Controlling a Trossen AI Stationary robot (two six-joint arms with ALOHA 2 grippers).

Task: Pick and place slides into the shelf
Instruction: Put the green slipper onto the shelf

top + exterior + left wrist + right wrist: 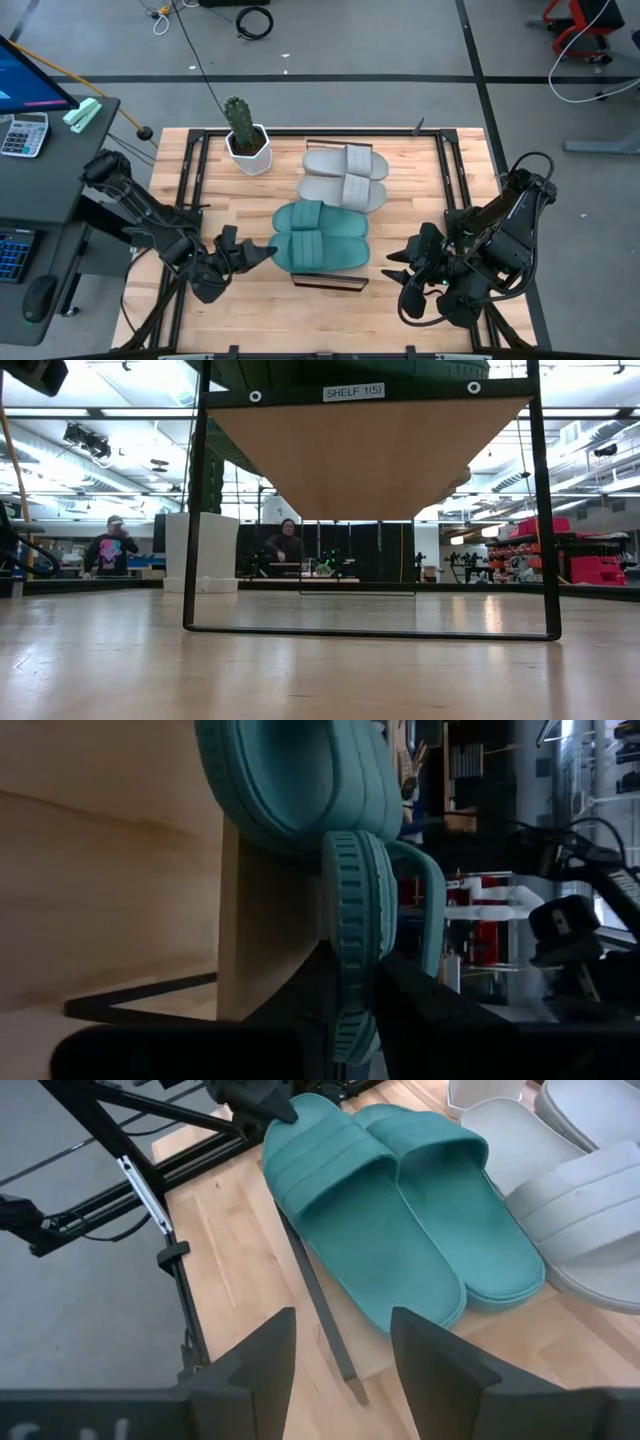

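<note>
The shelf (330, 276), a light wood board in a thin dark frame, stands raised at the table's middle; the low view shows its underside (365, 450). The light grey pair (345, 178) lies on its far part and the teal pair (322, 235) on its near part. My left gripper (262, 254) reaches level from the table's left and is shut on the nearer teal slide (360, 1220). My right gripper (400, 266) hangs open and empty to the right of the shelf, its fingers (340, 1370) pointing at the teal pair. My left gripper pinches the left end of the nearer teal slide's sole (350, 982) between its two fingers, one on the upper face and one on the underside. The fingers come level from the table's left, along the slide. That end juts past the shelf's edge; the rest lies on the board.
A cactus in a white pot (245, 140) stands at the table's far left, beside the shelf's far end. Black frame rails (190, 190) run along the table's left and right sides. A desk with a calculator (25, 132) stands on the left. Two people (108, 548) are in the room behind.
</note>
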